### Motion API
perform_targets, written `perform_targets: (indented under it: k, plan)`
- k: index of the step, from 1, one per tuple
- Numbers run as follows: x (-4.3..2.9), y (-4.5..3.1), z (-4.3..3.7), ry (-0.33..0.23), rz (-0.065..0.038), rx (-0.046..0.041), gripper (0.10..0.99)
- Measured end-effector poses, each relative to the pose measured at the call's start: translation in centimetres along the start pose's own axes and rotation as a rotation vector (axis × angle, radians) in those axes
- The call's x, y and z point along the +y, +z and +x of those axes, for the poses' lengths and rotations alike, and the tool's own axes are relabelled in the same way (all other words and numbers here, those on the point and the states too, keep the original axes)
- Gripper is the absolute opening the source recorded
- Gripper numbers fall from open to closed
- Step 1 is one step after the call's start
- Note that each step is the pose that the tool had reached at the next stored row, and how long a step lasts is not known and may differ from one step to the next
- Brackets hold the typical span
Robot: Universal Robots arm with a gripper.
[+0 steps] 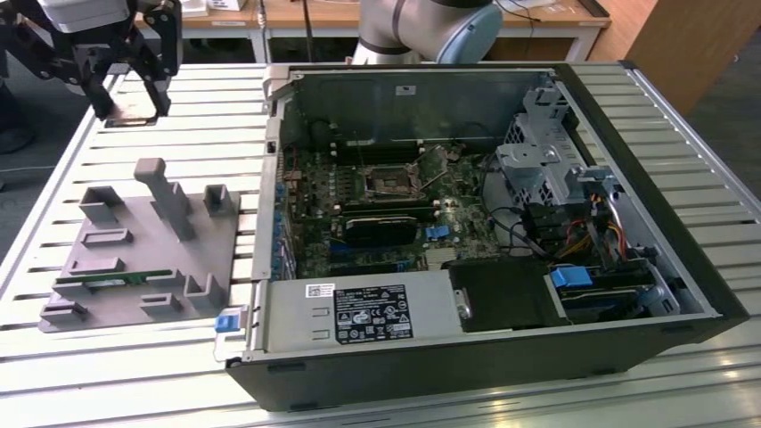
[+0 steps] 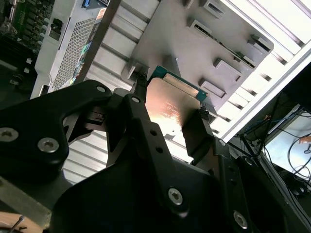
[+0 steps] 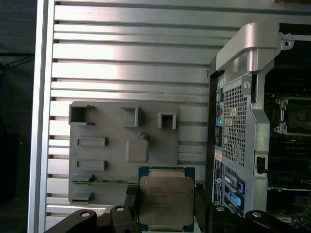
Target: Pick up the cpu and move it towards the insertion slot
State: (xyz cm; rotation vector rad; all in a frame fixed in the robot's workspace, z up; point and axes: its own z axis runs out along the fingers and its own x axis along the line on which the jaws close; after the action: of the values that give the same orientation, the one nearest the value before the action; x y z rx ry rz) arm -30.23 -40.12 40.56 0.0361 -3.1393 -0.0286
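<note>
Above the grey slotted holder tray (image 3: 121,145) on the ribbed metal desk (image 1: 178,134), the black hand (image 3: 166,206) clamps the square silver-topped cpu (image 3: 166,201) between its fingers. Well apart, the shiny-framed square insertion slot (image 1: 389,178) sits inside the open computer case (image 1: 666,223).

Exterior view high, overlooking computer case (image 1: 476,223), both wrist views close, sharing grey fixture (image 3: 121,145)

Cpu (image 3: 166,200): brushed silver metal lid, semi-gloss, on a green board rim.
Hand (image 2: 167,116): matt black, apparently metal, steel screws.
Counter (image 1: 356,379): ribbed aluminium slats, satin sheen.
Holder (image 1: 131,254): matt grey plastic, probably printed.
Case (image 1: 476,357): black shell, bare sheet-steel interior.
Slot (image 1: 390,181): shiny metal frame.
</note>
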Motion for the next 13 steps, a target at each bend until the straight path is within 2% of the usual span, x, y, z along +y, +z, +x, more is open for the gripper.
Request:
perform_targets:
  k: [13]
  plan:
    - [0.07,0.00,-2.11,0.000,0.000,0.0000,0.541]
